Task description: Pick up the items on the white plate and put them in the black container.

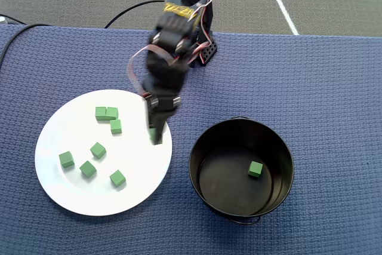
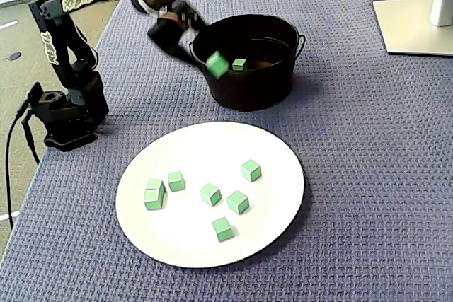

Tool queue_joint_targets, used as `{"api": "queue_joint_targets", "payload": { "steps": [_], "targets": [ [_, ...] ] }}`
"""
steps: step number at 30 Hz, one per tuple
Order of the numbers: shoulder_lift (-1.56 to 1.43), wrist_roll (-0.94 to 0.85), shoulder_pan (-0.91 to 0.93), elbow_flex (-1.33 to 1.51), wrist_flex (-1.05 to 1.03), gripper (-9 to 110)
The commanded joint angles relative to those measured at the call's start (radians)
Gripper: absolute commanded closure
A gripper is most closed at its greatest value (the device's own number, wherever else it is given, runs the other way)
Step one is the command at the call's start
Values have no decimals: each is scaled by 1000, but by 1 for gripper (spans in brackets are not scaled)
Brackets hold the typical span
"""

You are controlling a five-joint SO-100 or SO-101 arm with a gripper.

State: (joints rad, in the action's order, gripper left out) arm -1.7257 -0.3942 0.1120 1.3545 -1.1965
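Claw (image 2: 212,61) pinched tight on one matte green cube (image 2: 217,64), up in the air beside the pot's (image 2: 248,86) near wall. One cube (image 2: 239,64) sits on the pot's shiny black floor. Seven more lie scattered on the glossy round plate (image 2: 276,203), on the woven blue worktop (image 2: 368,175).

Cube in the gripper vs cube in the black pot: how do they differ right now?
The held cube is raised off the table, clamped at the tips of the gripper; the pot cube rests on the floor of the black pot. The held cube is tilted and motion-blurred in the fixed view; the pot cube sits flat and sharp. The held cube is outside the pot, beside its rim. Both are small, matte green and alike in size.
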Motion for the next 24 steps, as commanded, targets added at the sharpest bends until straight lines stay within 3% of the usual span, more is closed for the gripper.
{"api": "queue_joint_targets", "payload": {
  "steps": [1, 6, 9, 12, 15, 18, 21, 24],
  "targets": [
    [60, 51, -210, -354, -115, 102],
    [316, 29, -336, -333, -147, 102],
    [339, 48, -347, -173, -61, 79],
    [270, 72, -316, -124, -71, 72],
    [133, 153, -172, -186, -210, 75],
    [-17, 322, 123, -104, -262, 82],
    [-72, 491, 385, 176, -78, 81],
    [32, 680, 459, 314, 64, 77]
  ]
}}
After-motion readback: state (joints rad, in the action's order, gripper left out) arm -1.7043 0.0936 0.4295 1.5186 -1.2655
